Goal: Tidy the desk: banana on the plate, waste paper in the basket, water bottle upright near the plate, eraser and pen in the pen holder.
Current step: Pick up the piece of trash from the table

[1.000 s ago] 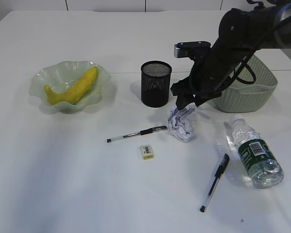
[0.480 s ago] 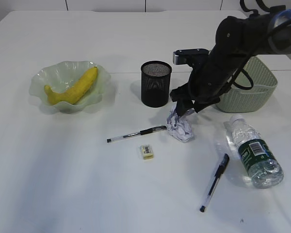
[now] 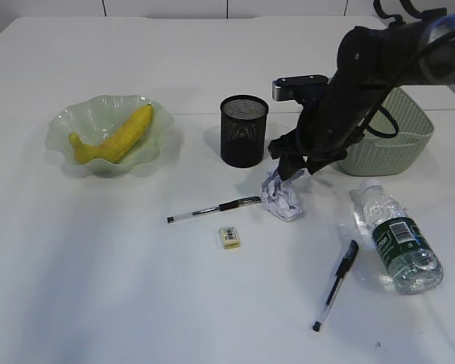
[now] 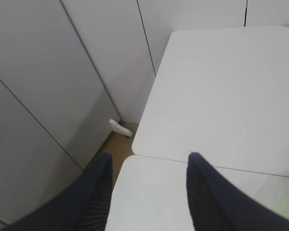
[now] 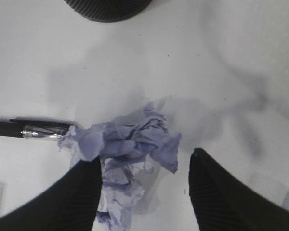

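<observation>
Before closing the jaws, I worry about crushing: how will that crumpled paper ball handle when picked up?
The waste paper looks loosely crumpled, so it probably squashes rather than resists. It seems light. One edge lies against the pen, which may get nudged. The right gripper straddles it, open.

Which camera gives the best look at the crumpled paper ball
The right wrist view: the crumpled paper fills the frame between the open right gripper. The exterior view shows it small, partly behind the arm. The left wrist view misses it.

Banana (image 3: 114,138) in plate (image 3: 61,125); crumpled paper (image 3: 282,197) beside pen (image 3: 212,209) — bottle (image 3: 398,239) lying flat.
</observation>
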